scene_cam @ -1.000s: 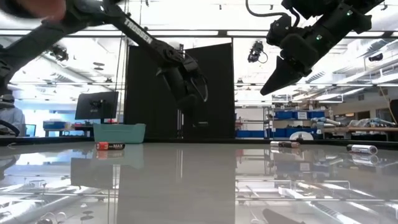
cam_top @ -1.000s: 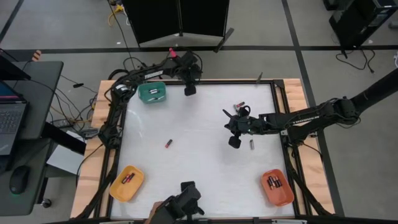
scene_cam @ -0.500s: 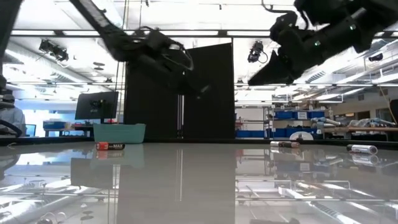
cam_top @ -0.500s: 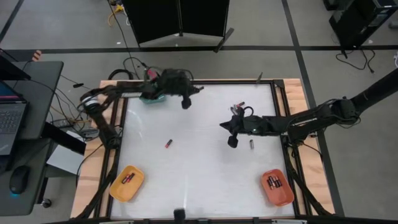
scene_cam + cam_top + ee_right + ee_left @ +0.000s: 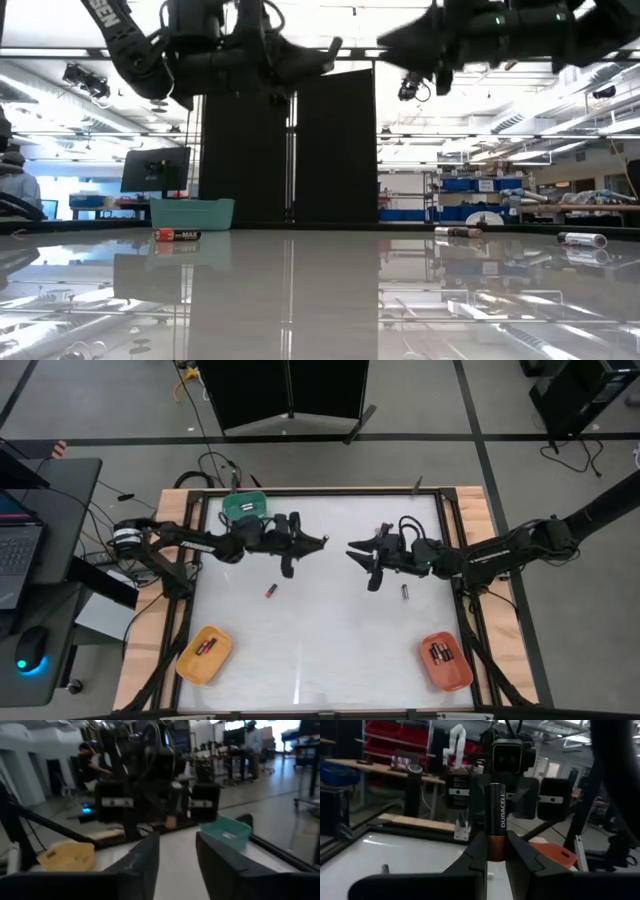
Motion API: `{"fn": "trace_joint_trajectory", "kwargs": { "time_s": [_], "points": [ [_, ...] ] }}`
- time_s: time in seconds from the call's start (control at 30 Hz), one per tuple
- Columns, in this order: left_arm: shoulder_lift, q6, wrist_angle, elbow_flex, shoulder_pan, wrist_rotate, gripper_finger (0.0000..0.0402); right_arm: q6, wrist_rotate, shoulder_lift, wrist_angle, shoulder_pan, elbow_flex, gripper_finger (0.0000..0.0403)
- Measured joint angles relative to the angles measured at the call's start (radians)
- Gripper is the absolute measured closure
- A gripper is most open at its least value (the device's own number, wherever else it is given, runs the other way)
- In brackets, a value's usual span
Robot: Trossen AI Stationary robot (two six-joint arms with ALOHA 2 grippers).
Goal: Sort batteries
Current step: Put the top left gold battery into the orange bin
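- Several batteries have been sorted: some lie in the orange tray [image 5: 445,660], some in the yellow tray [image 5: 204,654], some in the green tray [image 5: 245,508].
- Loose cells remain on the table [image 5: 320,650]: one red-marked battery [image 5: 270,591], one near the right arm [image 5: 404,592], others at the far edge [image 5: 385,528].
- A copper-and-black cell [image 5: 495,822] (marked "DURACELL") is pinched upright by the left gripper [image 5: 496,851], held mid-table.
- The right gripper [image 5: 177,851] faces it with fingers spread, empty.
- "MAX" is legible on the red-marked battery in the low view.

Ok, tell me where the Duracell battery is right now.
The Duracell battery is clamped upright in the left hand, raised over the table's middle in the high view, facing the right hand.
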Motion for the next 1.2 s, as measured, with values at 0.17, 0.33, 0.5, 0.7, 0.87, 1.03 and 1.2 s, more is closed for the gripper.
{"fn": "trace_joint_trajectory", "kwargs": {
  "time_s": [0.17,0.33,0.5,0.7,0.87,1.03,1.2],
  "points": [
    [0.0,0.05,0.012,0.041,-0.068,-0.056,0.0354,-0.008,-0.046,0.0,0.0,0.004,0.061,0.0217],
    [0.003,0.065,0.006,0.087,-0.084,-0.056,0.0354,-0.047,-0.06,0.0,0.0,0.021,0.101,0.0195],
    [0.004,0.097,-0.055,0.128,-0.105,-0.04,0.0354,-0.056,-0.06,0.0,0.0,0.02,0.122,0.0194],
    [0.038,0.126,-0.082,0.184,-0.122,-0.04,0.0354,-0.081,-0.068,0.0,0.014,0.02,0.123,0.0196],
    [0.096,0.125,-0.089,0.237,-0.122,-0.039,0.0354,-0.088,-0.096,0.0,0.014,0.02,0.123,0.0197],
    [0.122,0.127,-0.086,0.268,-0.122,-0.029,0.0354,-0.099,-0.097,0.0,0.013,0.02,0.123,0.0218],
    [0.126,0.127,-0.076,0.27,-0.122,-0.028,0.0354,-0.115,-0.096,0.0,0.013,0.02,0.123,0.0284]
  ]
}}
